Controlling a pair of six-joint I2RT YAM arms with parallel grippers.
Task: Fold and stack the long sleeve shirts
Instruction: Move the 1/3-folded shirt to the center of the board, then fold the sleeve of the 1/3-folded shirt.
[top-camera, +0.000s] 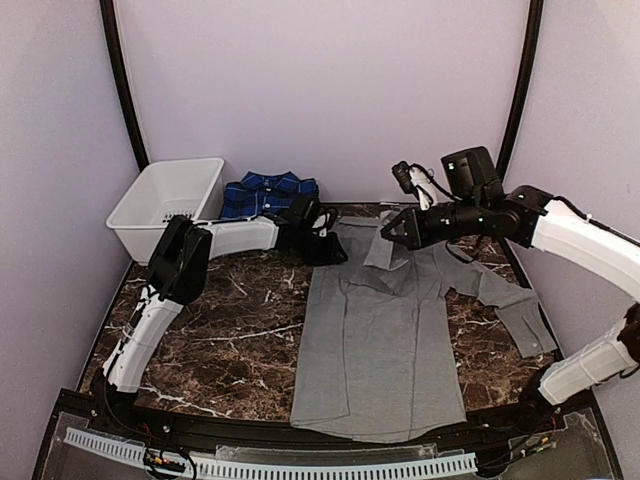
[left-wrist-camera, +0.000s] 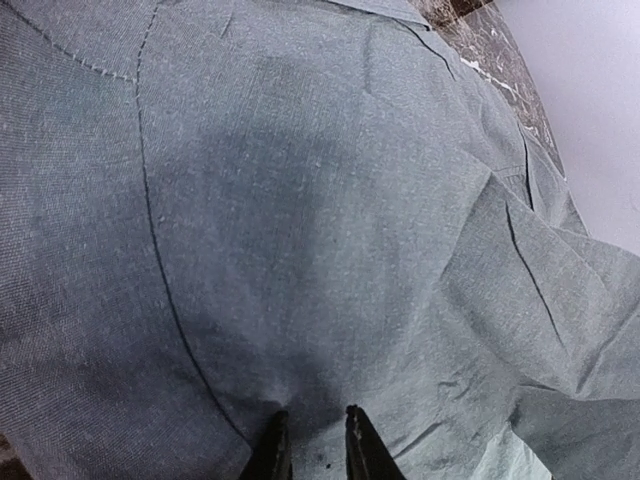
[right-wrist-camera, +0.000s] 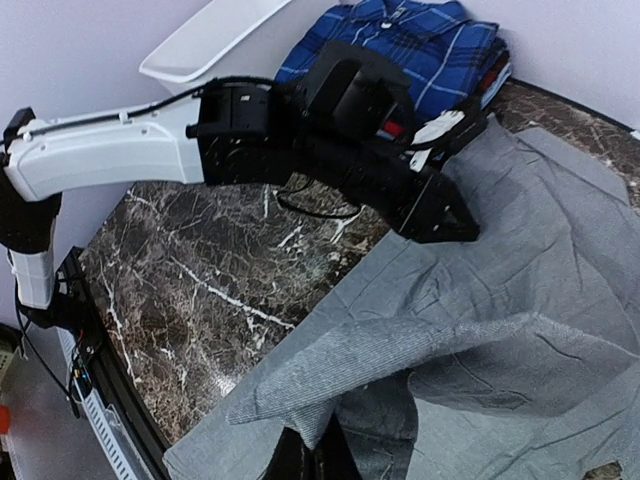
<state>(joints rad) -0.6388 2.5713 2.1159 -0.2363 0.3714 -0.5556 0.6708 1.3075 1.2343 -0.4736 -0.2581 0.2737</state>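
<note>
Top external view shows the light grey shirt (top-camera: 375, 340) spread lengthwise on the marble worktop (top-camera: 230, 340), hem towards the arm bases and one sleeve trailing off to the right. The right pincer (top-camera: 388, 230) is clamped on a flap of the shirt near the collar and holds it raised above the body, apparently to carry it across as a fold. The left pincer (top-camera: 325, 248) bears on the opposite shoulder, probably to anchor the cloth against that pull. Its fingers stand close together with a narrow gap, and I cannot tell whether any cloth is nipped between them. A blue plaid shirt (top-camera: 268, 192) lies folded at the far edge, just beside the white plastic basket (top-camera: 165, 205), likely marking where the stack goes.
</note>
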